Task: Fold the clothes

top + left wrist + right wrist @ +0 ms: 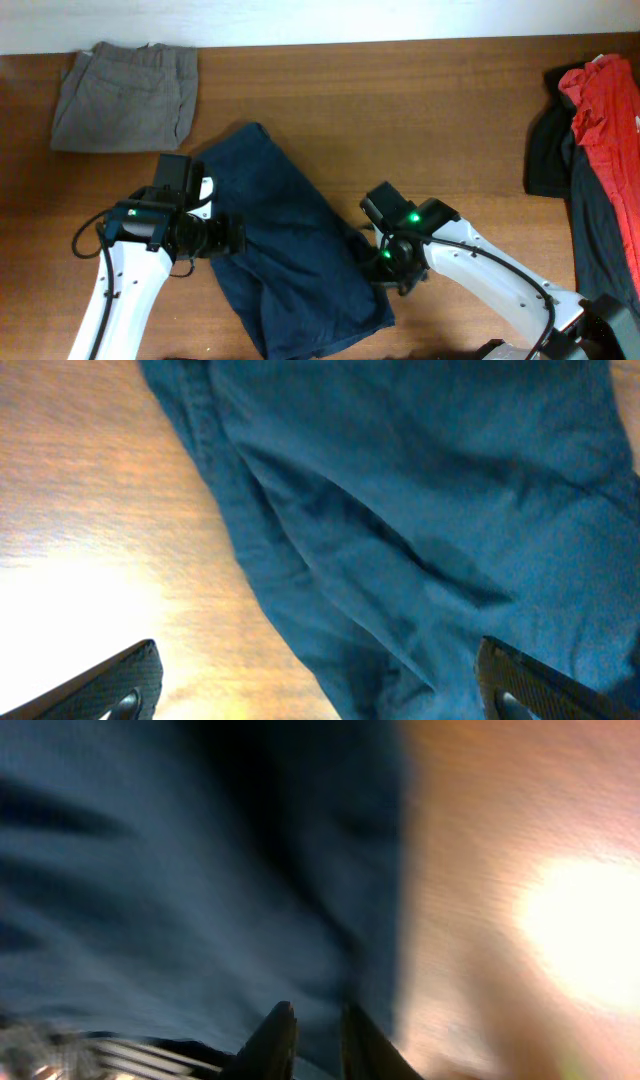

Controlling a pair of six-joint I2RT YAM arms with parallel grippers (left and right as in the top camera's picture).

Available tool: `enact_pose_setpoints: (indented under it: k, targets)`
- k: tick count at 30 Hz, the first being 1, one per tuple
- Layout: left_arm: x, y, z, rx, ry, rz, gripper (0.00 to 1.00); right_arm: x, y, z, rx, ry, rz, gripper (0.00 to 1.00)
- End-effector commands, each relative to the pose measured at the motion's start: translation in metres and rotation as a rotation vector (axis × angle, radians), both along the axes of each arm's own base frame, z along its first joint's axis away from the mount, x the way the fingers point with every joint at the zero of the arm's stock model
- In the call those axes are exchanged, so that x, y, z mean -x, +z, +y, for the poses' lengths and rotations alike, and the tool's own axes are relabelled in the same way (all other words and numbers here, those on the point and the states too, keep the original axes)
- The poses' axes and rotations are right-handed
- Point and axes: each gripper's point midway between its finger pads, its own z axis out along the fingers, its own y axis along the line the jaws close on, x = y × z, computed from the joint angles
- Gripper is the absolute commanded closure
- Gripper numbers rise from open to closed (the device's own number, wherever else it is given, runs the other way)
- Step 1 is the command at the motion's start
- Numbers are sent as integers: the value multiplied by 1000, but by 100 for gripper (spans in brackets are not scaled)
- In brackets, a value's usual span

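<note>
Well, starting at the far left, the grey-khaki trousers [125, 95] lie folded into a neat block at the table's [420, 100] back corner, so I count that garment as done. Next over, my left gripper [238, 238] hangs at the left edge of the navy trousers [295, 250]. Its fingers [110, 685] are spread as wide as they go and hold nothing. In the left wrist view the rumpled hem of the cloth runs between them over bare wood.

The navy trousers sit mid-table on a slant from upper left to lower right, creased and uneven at the lower end. I'd judge this pair about half done: it wants another fold and some smoothing.

My right gripper [385, 265] is at their right edge. Its fingers [275, 1035] are nearly together with a thin gap, but that wrist picture is blurred and I cannot tell whether cloth is pinched. At the far right, the red garment [605, 110] and the black ones [548, 150] lie heaped at the table's edge, unfolded, so most of the job remains.
</note>
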Motion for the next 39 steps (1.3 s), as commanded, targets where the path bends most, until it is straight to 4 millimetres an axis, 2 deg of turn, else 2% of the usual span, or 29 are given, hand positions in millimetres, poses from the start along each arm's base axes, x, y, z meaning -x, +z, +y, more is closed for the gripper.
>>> enact_pose_setpoints:
  k: [1,3,4,5,7,8,10,12,15,17,21,25,31,37,39]
  targets:
    - [-6,6,15,-60,48,-38,1,-10,22,43,-236,66,-22,79]
    - [-4,6,11,-35,31,-31,10,-15,24,46,-252,68,-45,79]
    - [-4,6,5,-7,9,-28,11,-18,24,46,-255,65,-57,79]
    - [-2,6,-4,39,-34,-25,19,-21,24,46,-260,60,-65,79]
    - [-1,11,-29,140,-157,-38,27,-35,26,42,-273,25,-94,77]
    - [-1,11,-32,148,-170,-43,28,-40,26,39,-276,9,-102,77]
    - [-4,13,-38,150,-191,-62,45,-47,26,32,-275,-22,-109,78]
    - [-8,14,-44,153,-212,-82,70,-53,26,26,-274,-49,-113,79]
    - [-11,10,-53,168,-226,-73,91,-57,26,22,-273,-69,-116,84]
    - [-9,3,-65,215,-250,-32,99,-58,27,22,-275,-69,-120,87]
    - [-3,-20,-82,249,-289,81,99,-58,27,22,-276,-69,-122,90]
    - [-3,-52,-85,221,-289,195,99,-56,26,21,-272,-69,-114,90]
    - [-10,-85,-67,144,-239,278,99,-51,25,19,-260,-70,-92,90]
    - [-20,-99,-33,17,-177,283,99,-46,24,17,-249,-72,-70,90]
    - [-22,-102,-28,22,-155,289,99,-45,23,17,-247,-73,-65,90]
